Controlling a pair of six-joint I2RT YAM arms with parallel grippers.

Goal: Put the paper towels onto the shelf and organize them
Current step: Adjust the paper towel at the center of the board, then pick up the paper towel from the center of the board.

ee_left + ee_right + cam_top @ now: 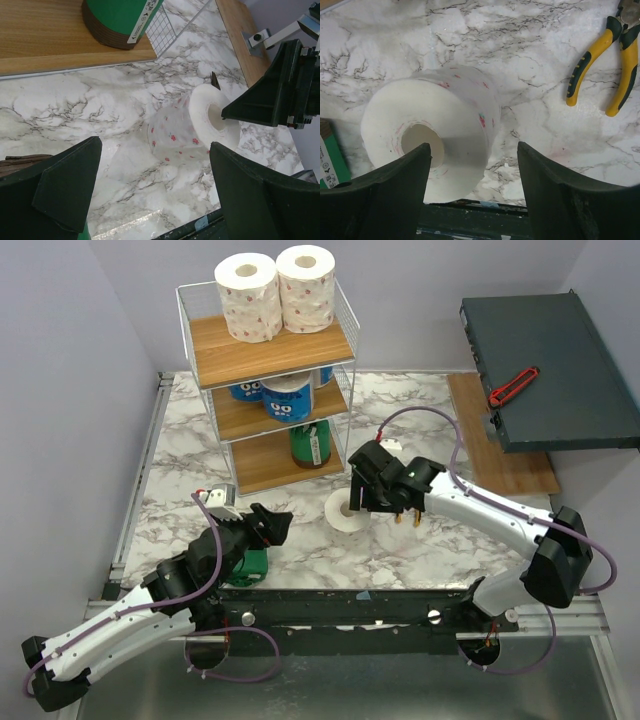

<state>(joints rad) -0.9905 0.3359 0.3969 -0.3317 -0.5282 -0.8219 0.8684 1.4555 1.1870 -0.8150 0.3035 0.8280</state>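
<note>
Right claw (358, 502) hangs over a speckled roll (345, 513) standing on the counter (180, 470) just in front of the shelf (270, 390). From above I cannot tell how wide it stands. The left claw (275, 525) sits near it, with a loose green roll (248, 565) on the counter beside that arm. Two speckled rolls (275, 292) stand on the top board, blue rolls (285, 398) on the middle one and a shelved green roll (312, 443) on the lowest.

From the left wrist, the left claw (154, 146) is spread wide and holds nothing. Ahead of it, one finger of the right claw appears to reach the hollow core of the speckled roll (175, 135).

From the right wrist, the right claw (474, 147) is also wide and not yet closed. The speckled roll (445, 110) stands on its end before it, and pliers (605, 65) lie apart to the right.

The likely trouble is that a roll on its end will tip over if one finger nudges it before the other closes. A pinch on the soft wall alone could crush the roll or let it slip. The two claws are close, so a careless lift could knock them together.
</note>
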